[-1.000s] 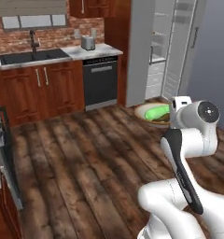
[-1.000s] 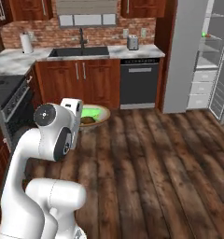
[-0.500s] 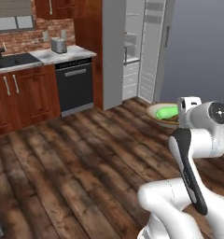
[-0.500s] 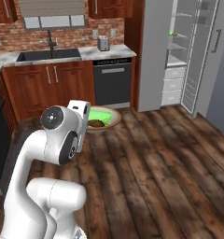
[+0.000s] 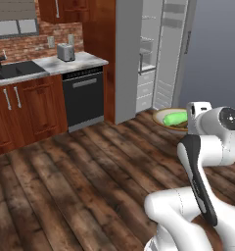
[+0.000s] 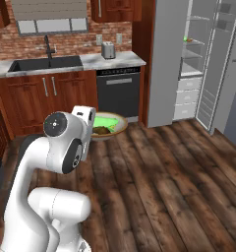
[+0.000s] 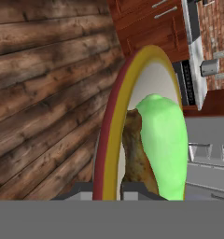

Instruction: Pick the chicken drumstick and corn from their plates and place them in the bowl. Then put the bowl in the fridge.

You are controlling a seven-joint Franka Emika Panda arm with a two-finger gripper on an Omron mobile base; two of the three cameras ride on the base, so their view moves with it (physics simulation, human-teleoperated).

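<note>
One bowl (image 7: 109, 116) is showing, tan with a darker rim, and it is carrying two pieces of food: one chicken drumstick (image 7: 135, 154) and one green corn cob (image 7: 163, 140). One fridge (image 6: 208, 64) is standing open, with three white drawers (image 6: 187, 98) showing low inside it. One black dishwasher (image 6: 119, 93) is sitting under the counter, one sink (image 6: 44, 63) with one faucet (image 6: 48, 45) is lying in it, and one toaster (image 6: 108, 50) is standing on top.
</note>
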